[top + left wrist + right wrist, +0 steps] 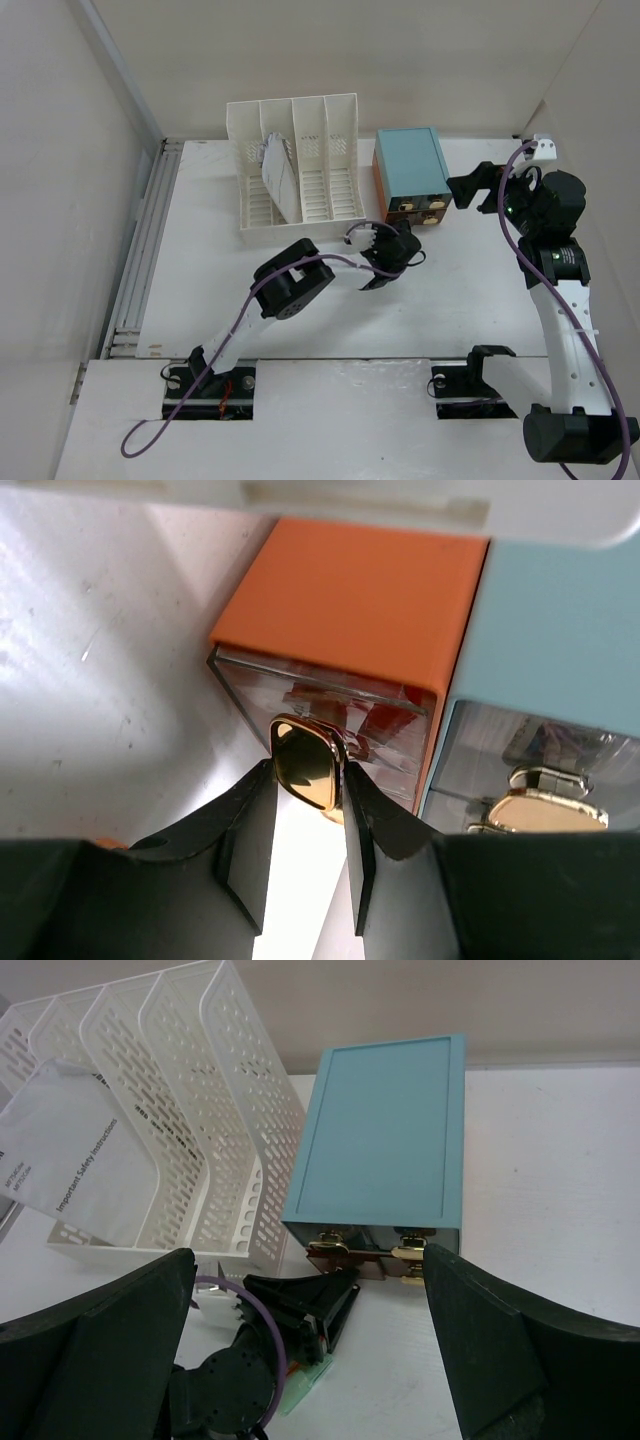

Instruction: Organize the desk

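A robotics lab's test cell staged as an office: a white table [300, 325] boxed in by plain white panels [60, 150], left arm [290, 285] and right arm [565, 300] bolted at its near edge, a slotted file rack [310, 170] and teal drawer box [410, 162] on it.

surface [300, 320]: matte white | file rack [310, 165] at 11 o'clock: white, rows of slots | leaflet [70, 1160]: white, black print | drawer box [410, 160] at 1 o'clock: teal top, orange side, clear fronts | drawer knob [308, 768]: shiny gold | cable [275, 1335]: purple | left gripper [309, 785]: black
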You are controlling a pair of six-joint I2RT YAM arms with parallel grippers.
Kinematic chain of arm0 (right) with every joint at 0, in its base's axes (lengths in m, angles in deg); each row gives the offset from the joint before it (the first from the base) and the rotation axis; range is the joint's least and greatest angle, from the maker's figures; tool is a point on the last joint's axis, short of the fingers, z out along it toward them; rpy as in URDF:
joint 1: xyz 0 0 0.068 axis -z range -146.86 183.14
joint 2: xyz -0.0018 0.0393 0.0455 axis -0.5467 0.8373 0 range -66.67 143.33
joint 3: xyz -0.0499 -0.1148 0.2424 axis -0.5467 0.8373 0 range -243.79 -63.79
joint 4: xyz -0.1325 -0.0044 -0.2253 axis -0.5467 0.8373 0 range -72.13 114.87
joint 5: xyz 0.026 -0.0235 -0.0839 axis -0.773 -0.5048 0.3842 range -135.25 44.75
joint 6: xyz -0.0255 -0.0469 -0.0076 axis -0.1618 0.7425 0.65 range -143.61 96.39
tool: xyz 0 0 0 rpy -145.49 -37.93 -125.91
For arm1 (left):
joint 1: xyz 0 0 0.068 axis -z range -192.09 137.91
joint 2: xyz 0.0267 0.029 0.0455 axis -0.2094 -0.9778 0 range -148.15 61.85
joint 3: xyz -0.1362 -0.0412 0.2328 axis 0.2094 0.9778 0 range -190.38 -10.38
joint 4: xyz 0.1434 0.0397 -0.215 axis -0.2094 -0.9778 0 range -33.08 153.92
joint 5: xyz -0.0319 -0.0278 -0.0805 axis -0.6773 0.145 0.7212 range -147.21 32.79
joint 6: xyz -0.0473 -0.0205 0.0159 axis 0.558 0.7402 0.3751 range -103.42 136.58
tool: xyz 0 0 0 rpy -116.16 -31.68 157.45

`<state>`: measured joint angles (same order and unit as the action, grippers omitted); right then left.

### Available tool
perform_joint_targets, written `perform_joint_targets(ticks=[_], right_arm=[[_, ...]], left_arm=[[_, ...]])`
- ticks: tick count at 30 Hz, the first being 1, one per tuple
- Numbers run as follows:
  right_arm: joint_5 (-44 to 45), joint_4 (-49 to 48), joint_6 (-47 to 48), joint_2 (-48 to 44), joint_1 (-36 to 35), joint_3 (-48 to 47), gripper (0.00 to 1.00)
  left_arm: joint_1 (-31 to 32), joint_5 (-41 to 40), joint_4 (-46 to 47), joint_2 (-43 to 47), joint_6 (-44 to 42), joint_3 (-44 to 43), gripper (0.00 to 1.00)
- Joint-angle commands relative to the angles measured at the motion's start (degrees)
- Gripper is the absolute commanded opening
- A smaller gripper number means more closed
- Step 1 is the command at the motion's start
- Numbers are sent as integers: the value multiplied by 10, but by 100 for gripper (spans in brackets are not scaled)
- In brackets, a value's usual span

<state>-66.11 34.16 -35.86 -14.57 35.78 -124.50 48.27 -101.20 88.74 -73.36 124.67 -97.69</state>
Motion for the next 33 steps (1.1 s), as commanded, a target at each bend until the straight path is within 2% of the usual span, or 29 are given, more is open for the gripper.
perform_joint_targets(ticks=[1, 15, 33], right_arm=[[-7, -9, -7, -9, 3, -11, 100], [-7, -9, -7, -14, 3, -6, 100], [-7, -20, -12, -19, 3, 5, 100]], left_arm=[[8, -15, -35, 40, 5, 20, 0], [30, -15, -35, 45, 0, 25, 0], [53, -9, -50, 79, 12, 79, 0]])
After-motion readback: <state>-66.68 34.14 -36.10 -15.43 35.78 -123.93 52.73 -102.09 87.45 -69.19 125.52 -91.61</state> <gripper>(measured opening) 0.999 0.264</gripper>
